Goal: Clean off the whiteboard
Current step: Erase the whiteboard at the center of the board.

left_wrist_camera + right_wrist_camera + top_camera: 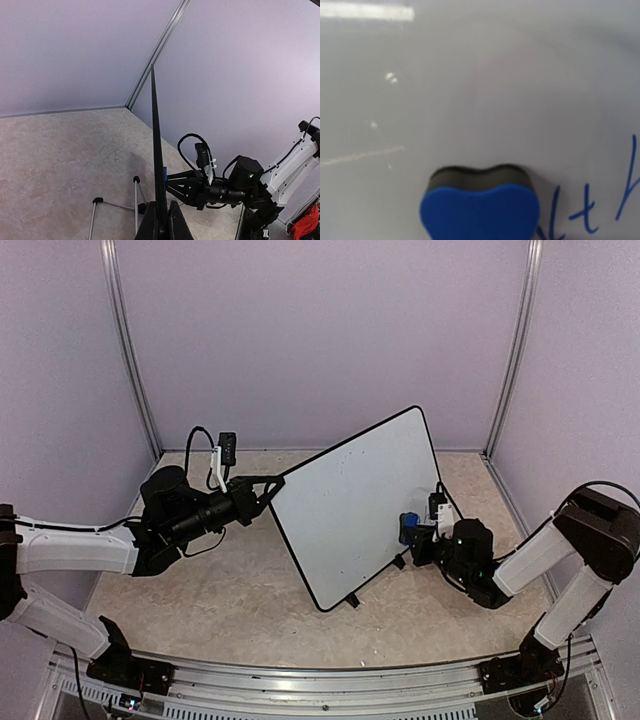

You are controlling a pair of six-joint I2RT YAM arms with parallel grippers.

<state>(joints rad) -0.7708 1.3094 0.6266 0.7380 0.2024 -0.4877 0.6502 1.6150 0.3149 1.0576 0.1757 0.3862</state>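
Top external: what's the board (350, 505) like?
— Glossy white, thin black rim, rounded corners. It stands tilted on the mottled beige desk (230, 590), with the left pincer (272, 485) clamped on its left edge.
— And the right pincer (418, 532)?
— Closed on an eraser (480, 210), rounded blue back over a dark pad, against the board beside blue writing (590, 212) that is blurred and cut off.

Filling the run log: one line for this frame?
left fingers: shut on glossy white black-rimmed whiteboard edge | right fingers: holding blue-and-black eraser block at board | blue handwriting: unerased
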